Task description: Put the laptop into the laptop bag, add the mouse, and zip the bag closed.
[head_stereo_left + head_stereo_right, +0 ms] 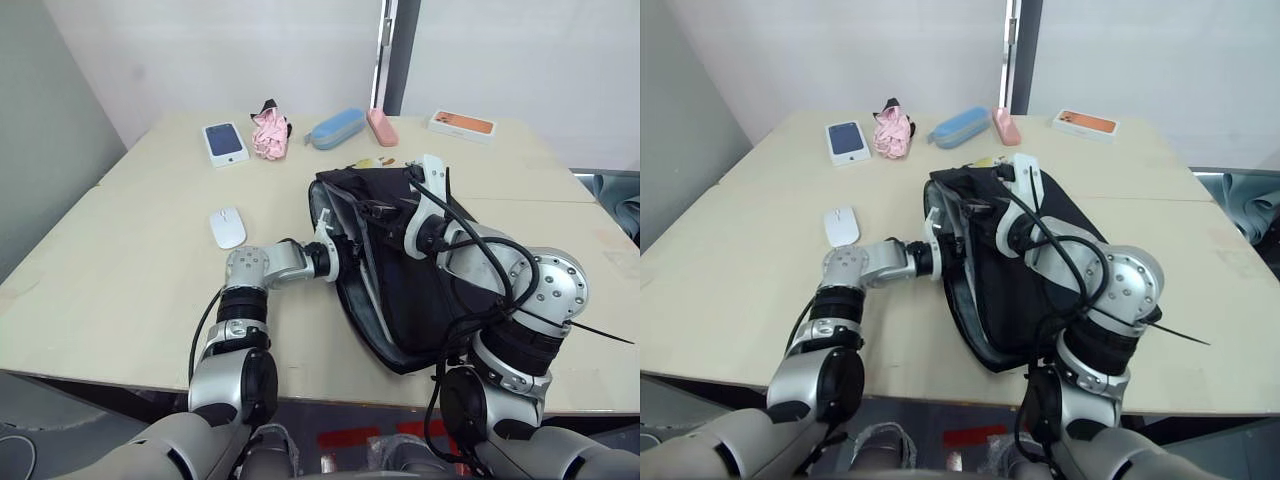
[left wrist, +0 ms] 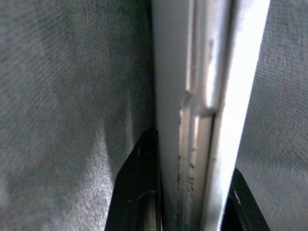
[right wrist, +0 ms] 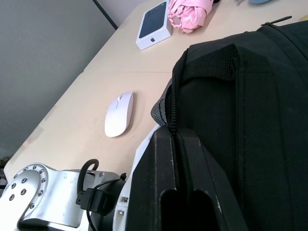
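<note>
The laptop sits edge-on between the grey inner walls of the laptop bag, which lies open-mouthed on the table. The left hand is pushed into the bag's mouth, its fingers pinching the laptop's edge from both sides. The right hand is pressed together on the bag's upper lip by the zipper, holding the opening up. The mouse waits on the table, well apart to the left of the bag.

The laptop looks mostly inside, so the step in hand is seating it fully. To do this well, I judge the left hand should push straight along the pocket, keeping the laptop flat against the lining so a corner does not snag, while the right keeps the lip lifted and taut
</note>
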Controlling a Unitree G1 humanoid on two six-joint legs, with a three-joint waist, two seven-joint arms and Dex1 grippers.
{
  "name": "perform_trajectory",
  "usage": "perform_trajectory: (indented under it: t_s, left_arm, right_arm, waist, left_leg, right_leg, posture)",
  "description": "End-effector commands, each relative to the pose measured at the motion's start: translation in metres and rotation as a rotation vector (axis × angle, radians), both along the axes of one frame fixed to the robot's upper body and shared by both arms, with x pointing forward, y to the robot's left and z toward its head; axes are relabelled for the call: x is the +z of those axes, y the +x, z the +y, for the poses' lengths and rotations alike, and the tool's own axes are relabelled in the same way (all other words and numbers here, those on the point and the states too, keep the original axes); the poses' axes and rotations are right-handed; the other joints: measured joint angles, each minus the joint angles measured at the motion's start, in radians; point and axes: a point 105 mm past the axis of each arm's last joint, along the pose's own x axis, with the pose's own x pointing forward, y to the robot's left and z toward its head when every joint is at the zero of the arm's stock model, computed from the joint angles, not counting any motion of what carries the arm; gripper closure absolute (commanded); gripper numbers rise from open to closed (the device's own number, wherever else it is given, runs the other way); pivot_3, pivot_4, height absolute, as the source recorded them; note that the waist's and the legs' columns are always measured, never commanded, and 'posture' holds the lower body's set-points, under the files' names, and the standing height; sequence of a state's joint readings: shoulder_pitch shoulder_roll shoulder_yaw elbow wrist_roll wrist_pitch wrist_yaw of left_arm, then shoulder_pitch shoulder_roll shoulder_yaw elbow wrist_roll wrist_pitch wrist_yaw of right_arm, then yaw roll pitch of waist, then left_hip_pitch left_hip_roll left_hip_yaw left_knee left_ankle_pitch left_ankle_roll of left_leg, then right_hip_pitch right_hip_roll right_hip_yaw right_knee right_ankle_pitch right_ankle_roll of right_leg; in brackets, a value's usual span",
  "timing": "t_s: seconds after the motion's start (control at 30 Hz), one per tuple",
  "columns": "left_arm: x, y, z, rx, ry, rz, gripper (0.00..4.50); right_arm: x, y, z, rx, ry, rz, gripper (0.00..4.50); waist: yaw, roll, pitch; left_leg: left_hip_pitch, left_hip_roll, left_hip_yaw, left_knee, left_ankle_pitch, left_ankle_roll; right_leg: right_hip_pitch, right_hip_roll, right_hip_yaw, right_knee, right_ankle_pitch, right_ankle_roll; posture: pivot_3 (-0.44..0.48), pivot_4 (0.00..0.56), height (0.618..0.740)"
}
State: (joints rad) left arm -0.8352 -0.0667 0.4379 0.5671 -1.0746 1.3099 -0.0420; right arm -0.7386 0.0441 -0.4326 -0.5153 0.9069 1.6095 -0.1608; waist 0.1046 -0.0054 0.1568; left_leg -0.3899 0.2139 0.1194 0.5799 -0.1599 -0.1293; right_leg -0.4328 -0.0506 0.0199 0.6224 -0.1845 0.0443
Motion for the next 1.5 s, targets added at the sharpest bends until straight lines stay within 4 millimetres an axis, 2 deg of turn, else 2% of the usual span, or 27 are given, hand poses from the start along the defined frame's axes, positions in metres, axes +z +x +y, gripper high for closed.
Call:
perform_trajectory:
  t_s: [0.03,0.23,0.3,0.43,0.47,0.6,0.83,0.93,1.1,1.23,1.33,1.4,1.5]
  left_arm:
    - [0.031,0.008,-0.009,0.016,-0.060,-0.104,4.21]
    - [0.034,0.005,-0.011,0.005,-0.072,-0.115,4.21]
    - [0.037,0.004,-0.009,0.002,-0.074,-0.124,3.17]
    - [0.042,0.003,-0.003,-0.001,-0.064,-0.162,1.78]
    - [0.045,0.003,-0.002,-0.001,-0.075,-0.165,1.55]
    - [0.055,0.002,0.013,0.013,-0.076,-0.196,1.55]
    - [0.065,-0.001,0.053,0.049,-0.019,-0.242,1.55]
    - [0.076,-0.006,0.067,0.042,-0.023,-0.280,1.55]
    - [0.087,-0.004,0.104,0.117,0.043,-0.327,1.55]
    - [0.086,-0.001,0.142,0.203,0.165,-0.348,1.55]
    - [0.092,-0.024,0.167,0.147,0.254,-0.468,1.55]
    - [0.099,-0.043,0.174,0.077,0.261,-0.567,1.55]
    - [0.103,-0.059,0.193,0.043,0.301,-0.705,1.55]
  right_arm:
    - [0.016,-0.006,0.009,0.060,0.020,-0.059,4.48]
    - [0.015,-0.007,0.009,0.063,0.015,-0.053,4.48]
    - [0.014,-0.006,0.007,0.057,0.007,-0.048,4.50]
    - [0.012,-0.001,-0.006,0.028,-0.025,-0.040,4.50]
    - [0.011,0.001,-0.011,0.015,-0.032,-0.037,4.50]
    - [0.009,0.007,-0.027,-0.026,-0.049,-0.020,4.50]
    - [0.003,0.011,-0.043,-0.058,-0.082,0.000,4.50]
    - [0.002,0.013,-0.048,-0.068,-0.089,0.006,4.50]
    - [-0.003,0.018,-0.057,-0.084,-0.099,0.021,4.50]
    - [-0.007,0.022,-0.058,-0.085,-0.097,0.033,4.50]
    - [-0.015,0.023,-0.054,-0.068,-0.101,0.047,4.50]
    - [-0.018,0.024,-0.050,-0.056,-0.102,0.053,4.50]
    - [-0.023,0.025,-0.042,-0.032,-0.095,0.064,4.50]
  waist:
    - [0.000,0.000,0.000]
    - [-0.001,0.000,0.000]
    - [0.000,0.000,0.000]
    - [0.002,0.000,0.000]
    - [0.002,0.000,0.000]
    - [0.003,0.000,0.000]
    - [-0.001,0.000,0.000]
    - [0.001,0.000,0.000]
    - [0.003,0.000,0.000]
    - [0.001,0.000,0.000]
    - [-0.004,0.001,0.000]
    - [-0.008,0.001,0.000]
    - [0.000,0.001,0.000]
  left_leg:
    - [0.000,0.000,0.000,0.000,0.000,0.000]
    - [0.000,0.000,0.000,0.000,0.000,0.000]
    - [0.000,0.000,0.000,0.000,0.000,0.000]
    - [0.000,0.000,0.000,0.001,0.000,0.000]
    - [0.000,0.000,0.000,0.001,0.000,0.000]
    - [0.000,-0.001,0.000,0.004,0.000,0.000]
    - [0.000,-0.001,0.000,0.006,0.000,0.000]
    - [0.000,-0.001,0.000,0.007,0.000,0.000]
    - [0.000,-0.001,-0.001,0.009,0.000,0.000]
    - [0.000,-0.001,-0.001,0.010,0.000,0.000]
    - [0.000,-0.001,-0.001,0.010,0.000,0.000]
    - [0.000,0.000,-0.001,0.008,0.000,0.000]
    - [0.000,0.000,-0.001,0.006,0.000,-0.001]
  right_leg:
    - [0.000,0.000,0.000,0.000,0.000,0.000]
    - [0.000,0.000,0.000,0.001,0.000,0.000]
    - [0.000,0.000,0.000,0.000,0.000,0.000]
    - [0.000,0.000,0.000,0.001,0.000,0.000]
    - [0.000,0.000,0.000,0.001,0.000,0.000]
    - [0.000,0.000,0.000,0.002,0.001,0.001]
    - [0.001,0.000,0.001,0.006,0.001,0.001]
    - [0.001,0.000,0.001,0.006,0.001,0.001]
    - [0.001,-0.001,0.001,0.007,0.001,0.001]
    - [0.001,-0.001,0.001,0.008,0.001,0.001]
    - [0.000,-0.001,0.001,0.008,0.001,0.001]
    - [0.000,-0.001,0.001,0.007,0.001,0.001]
    - [-0.001,-0.001,0.000,0.007,0.000,0.000]
  posture:
    - [0.000,0.150,0.740]
    - [0.000,0.150,0.740]
    - [0.000,0.150,0.740]
    - [0.000,0.150,0.740]
    - [0.000,0.150,0.740]
    - [0.000,0.150,0.740]
    - [0.000,0.150,0.740]
    - [0.000,0.150,0.740]
    - [0.000,0.150,0.740]
    - [0.000,0.150,0.740]
    - [0.000,0.150,0.740]
    - [0.000,0.150,0.740]
    - [0.000,0.150,0.740]
